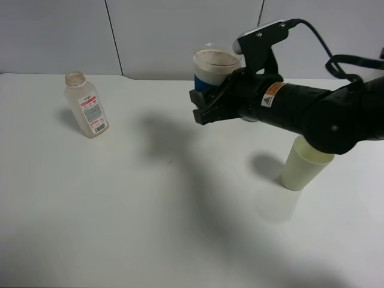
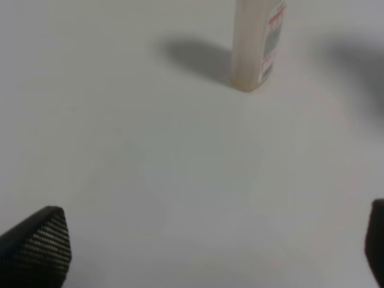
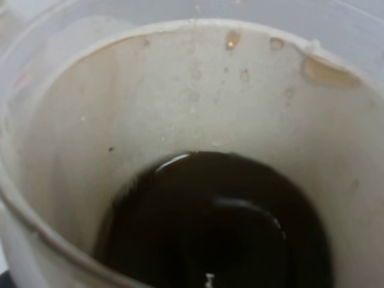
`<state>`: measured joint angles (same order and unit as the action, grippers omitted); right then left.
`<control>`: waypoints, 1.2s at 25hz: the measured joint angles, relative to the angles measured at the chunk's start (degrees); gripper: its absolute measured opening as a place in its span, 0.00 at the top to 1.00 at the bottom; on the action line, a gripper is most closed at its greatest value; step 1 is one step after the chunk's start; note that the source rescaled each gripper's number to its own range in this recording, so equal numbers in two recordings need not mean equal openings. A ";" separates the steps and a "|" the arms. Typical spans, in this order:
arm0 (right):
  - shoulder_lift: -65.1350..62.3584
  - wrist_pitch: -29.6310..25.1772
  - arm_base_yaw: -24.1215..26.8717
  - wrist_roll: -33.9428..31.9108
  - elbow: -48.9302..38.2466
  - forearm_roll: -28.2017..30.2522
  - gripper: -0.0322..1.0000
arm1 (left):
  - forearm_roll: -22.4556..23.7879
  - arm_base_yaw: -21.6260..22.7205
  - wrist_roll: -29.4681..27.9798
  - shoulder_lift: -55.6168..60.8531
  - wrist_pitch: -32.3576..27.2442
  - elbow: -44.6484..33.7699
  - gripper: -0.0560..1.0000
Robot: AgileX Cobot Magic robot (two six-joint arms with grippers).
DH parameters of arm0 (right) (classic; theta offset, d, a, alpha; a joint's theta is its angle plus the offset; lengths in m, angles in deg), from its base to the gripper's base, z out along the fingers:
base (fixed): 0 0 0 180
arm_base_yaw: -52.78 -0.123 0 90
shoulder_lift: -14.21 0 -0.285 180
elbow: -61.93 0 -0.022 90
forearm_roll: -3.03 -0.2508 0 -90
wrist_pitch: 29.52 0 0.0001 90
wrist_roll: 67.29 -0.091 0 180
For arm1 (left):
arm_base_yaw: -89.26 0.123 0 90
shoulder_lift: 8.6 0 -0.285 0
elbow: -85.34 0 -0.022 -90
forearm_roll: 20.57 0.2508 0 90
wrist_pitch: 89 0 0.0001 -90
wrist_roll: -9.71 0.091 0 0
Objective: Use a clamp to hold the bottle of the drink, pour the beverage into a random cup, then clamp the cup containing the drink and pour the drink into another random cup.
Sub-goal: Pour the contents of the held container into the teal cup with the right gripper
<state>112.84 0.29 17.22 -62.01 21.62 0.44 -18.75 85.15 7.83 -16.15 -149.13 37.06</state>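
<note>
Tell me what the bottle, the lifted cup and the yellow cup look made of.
Bottle: translucent plastic, likely; cloudy see-through wall, printed label.
Lifted cup: paper or matte plastic, unclear; dull white inner wall with brown stains, blue outside.
Yellow cup: thin plastic probably; smooth, pale, slightly translucent.

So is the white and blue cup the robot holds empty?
No, partly full: the white and blue cup shows dark liquid pooled at its bottom.

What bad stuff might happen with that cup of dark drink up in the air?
The right pincer holds the white cup of dark drink high over the table, not over the yellow cup; tipping now would probably spill. The arm also hangs over that yellow cup and might knock it over.
</note>
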 joint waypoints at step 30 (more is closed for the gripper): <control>-12.65 -22.22 31.56 -52.42 7.63 61.24 0.94 | 0.00 0.00 0.00 0.00 0.00 0.00 0.00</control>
<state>100.19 -21.93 48.78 -114.42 29.25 61.68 -18.75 85.15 7.83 -16.15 -149.13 37.06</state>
